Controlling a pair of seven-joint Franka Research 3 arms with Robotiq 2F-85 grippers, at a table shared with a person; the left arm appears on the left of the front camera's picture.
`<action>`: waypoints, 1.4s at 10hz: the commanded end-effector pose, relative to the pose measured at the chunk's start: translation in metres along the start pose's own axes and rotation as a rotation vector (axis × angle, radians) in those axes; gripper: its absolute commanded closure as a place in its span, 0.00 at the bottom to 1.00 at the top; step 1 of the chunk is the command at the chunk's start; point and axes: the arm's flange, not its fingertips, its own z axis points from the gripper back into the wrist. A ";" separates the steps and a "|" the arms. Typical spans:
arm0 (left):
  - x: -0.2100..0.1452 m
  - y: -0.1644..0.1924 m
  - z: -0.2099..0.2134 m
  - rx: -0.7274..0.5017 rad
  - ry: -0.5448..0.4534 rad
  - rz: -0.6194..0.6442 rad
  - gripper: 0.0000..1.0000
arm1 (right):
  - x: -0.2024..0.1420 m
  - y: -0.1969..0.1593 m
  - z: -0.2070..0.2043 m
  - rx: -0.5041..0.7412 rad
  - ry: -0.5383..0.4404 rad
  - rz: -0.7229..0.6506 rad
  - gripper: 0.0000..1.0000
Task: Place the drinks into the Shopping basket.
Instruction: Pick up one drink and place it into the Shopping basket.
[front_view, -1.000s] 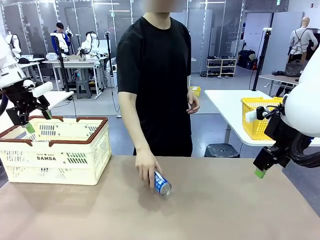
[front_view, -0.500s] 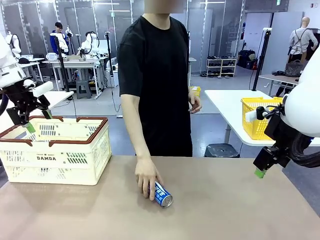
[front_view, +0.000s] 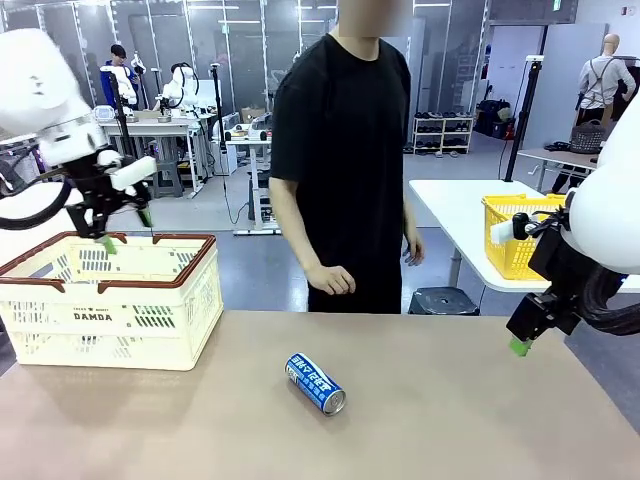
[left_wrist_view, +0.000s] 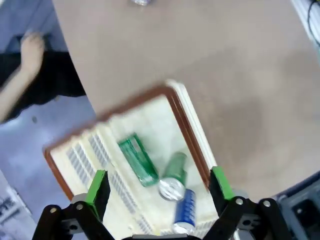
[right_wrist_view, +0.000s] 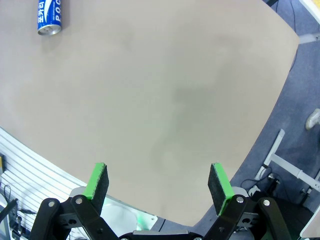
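Landmark: basket (front_view: 110, 300), at the table's (front_view: 480, 420) left end.

- Blue can (front_view: 315, 383): lying on its side mid-table, well right of the basket. The person's hand (front_view: 330, 280), which was on it a moment ago, has let go and drawn back to the far edge. The can is now free to be picked.
- Basket contents, left wrist view: a green can (left_wrist_view: 175, 176), a second blue can (left_wrist_view: 184, 212) and a green bottle (left_wrist_view: 138, 160). Judged: one drink left to load.
- Left gripper (front_view: 122, 230): jaws wide, empty, above the basket's far rim; it has shifted rightward since a second ago.
- Right gripper (front_view: 520, 345): jaws wide, empty, unmoved, far right of the basket above the table's right end.
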 end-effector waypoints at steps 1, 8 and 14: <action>0.030 0.034 -0.015 -0.015 0.004 -0.182 0.00 | -0.002 0.000 -0.001 0.009 -0.001 0.002 0.00; 0.164 0.126 -0.117 -0.302 -0.070 -0.584 0.00 | -0.002 0.000 -0.001 0.009 -0.001 0.002 0.00; 0.169 0.103 -0.126 -0.270 -0.092 -0.546 0.00 | -0.002 0.000 -0.001 0.009 -0.001 0.002 0.00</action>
